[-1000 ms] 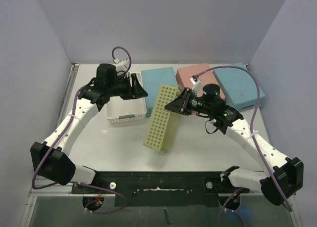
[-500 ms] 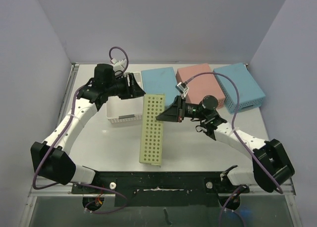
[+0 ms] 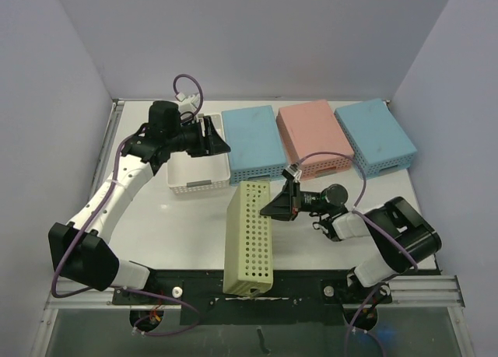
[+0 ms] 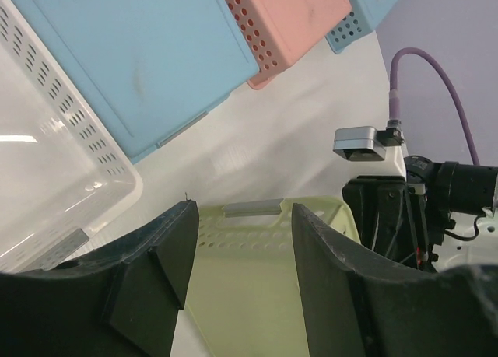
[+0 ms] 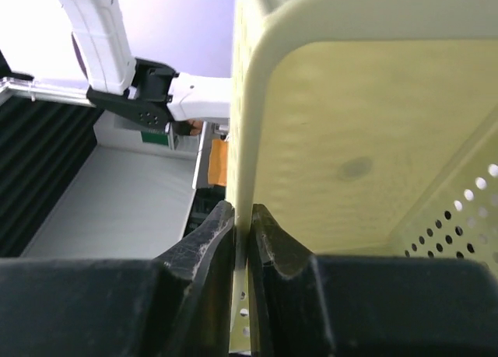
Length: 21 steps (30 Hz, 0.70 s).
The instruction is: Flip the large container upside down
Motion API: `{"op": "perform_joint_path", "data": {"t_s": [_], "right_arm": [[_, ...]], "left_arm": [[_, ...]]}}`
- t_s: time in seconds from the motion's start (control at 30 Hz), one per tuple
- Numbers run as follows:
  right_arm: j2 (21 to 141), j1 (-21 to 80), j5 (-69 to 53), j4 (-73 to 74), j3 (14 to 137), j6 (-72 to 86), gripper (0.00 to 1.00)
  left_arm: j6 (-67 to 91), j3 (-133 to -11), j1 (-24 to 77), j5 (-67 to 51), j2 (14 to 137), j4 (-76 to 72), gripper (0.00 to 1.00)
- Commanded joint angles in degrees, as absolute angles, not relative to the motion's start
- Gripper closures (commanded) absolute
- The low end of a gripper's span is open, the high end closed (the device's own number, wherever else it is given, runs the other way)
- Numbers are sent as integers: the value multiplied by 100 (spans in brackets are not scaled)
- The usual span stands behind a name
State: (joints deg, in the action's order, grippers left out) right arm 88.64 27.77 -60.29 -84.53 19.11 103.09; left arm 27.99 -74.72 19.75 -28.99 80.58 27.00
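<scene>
The large container [image 3: 249,236] stands tipped on one side wall at 6 o'clock on the worktop [image 3: 179,217], close to the front edge. The right fingers [image 5: 208,240] pinch its thin wall and are almost closed. The left fingers [image 4: 167,248] hang wide and empty at 10 o'clock above the white basket [image 3: 198,174]. The roll probably needs a firm pinch, slow lowering, and release only once the rim lies flat.

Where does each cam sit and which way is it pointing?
Top external: above and behind the bases, looking down at the table; left arm and right arm show.
Left wrist: behind the left gripper, facing the yellow container and the right arm; open fingers show.
Right wrist: behind the right gripper, facing the container wall it pinches; fingers show.
Shared: all three see the yellow container.
</scene>
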Motion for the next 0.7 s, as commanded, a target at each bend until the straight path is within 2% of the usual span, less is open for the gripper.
{"op": "perform_joint_path", "data": {"t_s": [0.0, 0.03, 0.07, 0.13, 0.2, 0.37, 0.67], "right_arm": [[8247, 2499, -6088, -6962, 1821, 8960, 87], [7957, 2444, -6006, -5733, 1969, 8149, 83], [7646, 2411, -5780, -3874, 2247, 7080, 74], [7217, 2463, -4477, -75, 3375, 4854, 58], [7232, 2393, -3798, 1370, 3932, 4063, 52], [7545, 2104, -2455, 2997, 4521, 3328, 39], [7890, 2115, -1457, 3747, 5168, 3088, 36]], "left_arm": [[2664, -7542, 1926, -3019, 8004, 2513, 50], [2651, -7540, 1925, -3012, 8014, 2509, 50], [2646, -7543, 1918, -3008, 8033, 2513, 50], [2653, -7560, 1908, -2997, 8078, 2494, 50], [2702, -7531, 1905, -3048, 8116, 2395, 50], [2784, -7546, 1914, -3217, 8310, 2243, 50], [2727, -7615, 1908, -3195, 8378, 2361, 50]]}}
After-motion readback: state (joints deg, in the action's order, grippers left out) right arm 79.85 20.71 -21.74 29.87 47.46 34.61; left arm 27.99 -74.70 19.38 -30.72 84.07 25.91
